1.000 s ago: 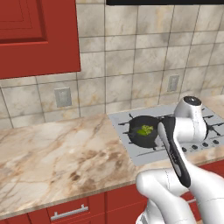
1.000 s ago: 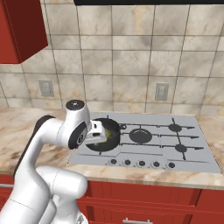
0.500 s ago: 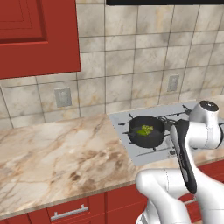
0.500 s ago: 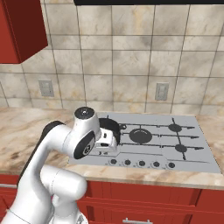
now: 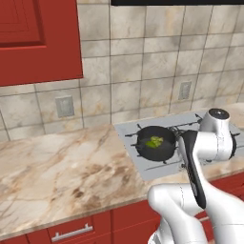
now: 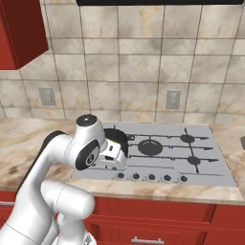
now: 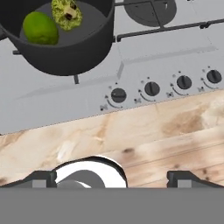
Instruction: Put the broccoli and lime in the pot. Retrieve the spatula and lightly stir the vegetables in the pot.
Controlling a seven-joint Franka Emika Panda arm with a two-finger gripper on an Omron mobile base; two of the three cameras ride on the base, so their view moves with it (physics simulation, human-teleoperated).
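The dark pot [image 7: 65, 52] stands on the front left burner of the stove, also seen as the pot [image 5: 155, 144] and the pot [image 6: 116, 136]. Inside it lie the smooth green lime [image 7: 40, 27] and the lumpy broccoli [image 7: 66, 13], touching each other. My gripper [image 7: 113, 179] is open and holds nothing. It hovers over the counter strip in front of the stove knobs, nearer than the pot. A small grey piece [image 6: 242, 142] lies at the right frame edge; I cannot tell whether it is the spatula.
The grey stove top [image 6: 201, 165] has a row of knobs [image 7: 151, 89] along its front and further burners [image 6: 152, 146] to the right. Marble counter [image 5: 57, 167] stretches left of the stove. Red cabinets hang above at the left, and a tiled wall with outlets stands behind.
The hand has drawn back from over the pot toward the stove's front edge, swinging a little to the right. The jaws stay open. Lime and broccoli rest unmoved in the pot.
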